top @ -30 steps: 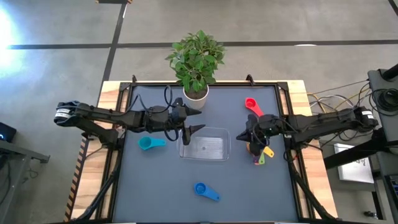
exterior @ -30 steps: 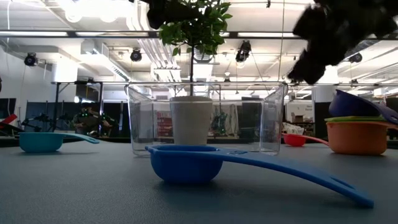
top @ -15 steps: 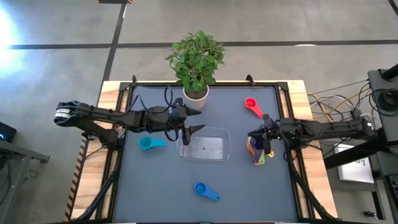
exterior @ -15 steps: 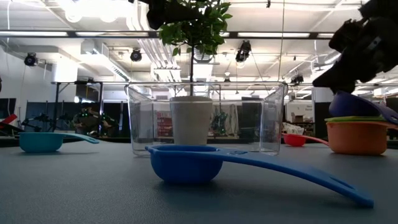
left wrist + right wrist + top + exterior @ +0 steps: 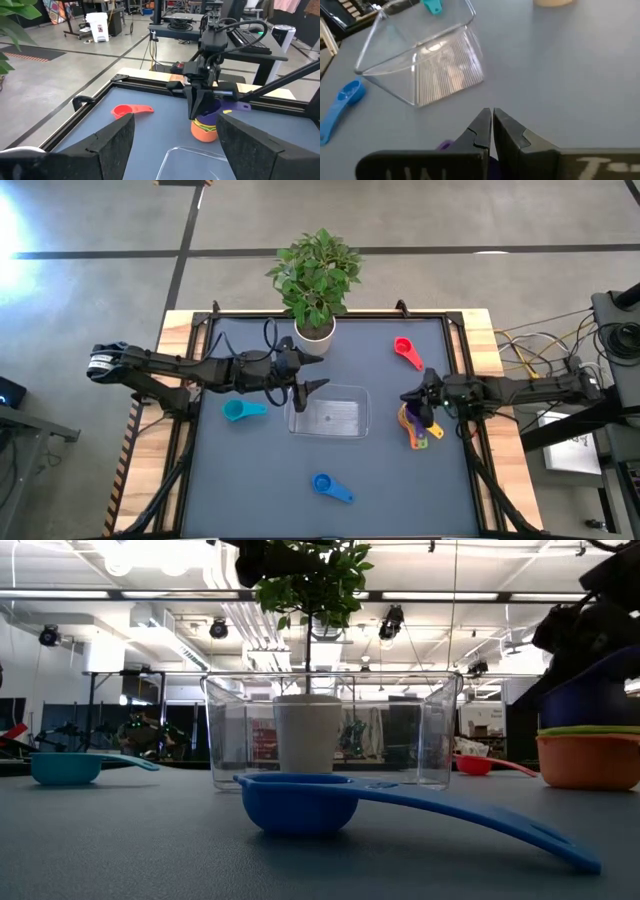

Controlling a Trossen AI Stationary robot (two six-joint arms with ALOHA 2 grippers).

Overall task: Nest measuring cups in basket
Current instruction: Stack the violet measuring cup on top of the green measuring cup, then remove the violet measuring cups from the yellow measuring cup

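The right gripper (image 5: 424,406) has swung over the past second from the far-left side of the nested stack of cups (image 5: 417,424) to a spot directly above it, and the stack itself has slid slightly toward the table's right edge. Its fingers (image 5: 485,127) are pressed flat together with nothing between them; in the left wrist view the closed tips come down into the purple cup (image 5: 216,110) on top of the stack, so this looks like a push or a tamp rather than a lift.

Beneath the purple cup sit green, yellow and orange cups, their handles fanned toward the near edge, just to the right of the basket (image 5: 331,412) and not inside it. The basket, clear and shallow, lies mid-table with nothing visible in it.

Three cups lie apart from the stack: the red cup (image 5: 405,350) at the far right, the teal cup (image 5: 240,411) just left of the basket, and the blue cup (image 5: 331,487) alone near the front edge.

The left gripper (image 5: 303,391) hovers at the basket's far-left corner, fingers (image 5: 112,142) spread wide and empty, beside the white plant pot (image 5: 314,334).

By this reading the nesting is roughly half done, and the stack has yet to reach the basket.
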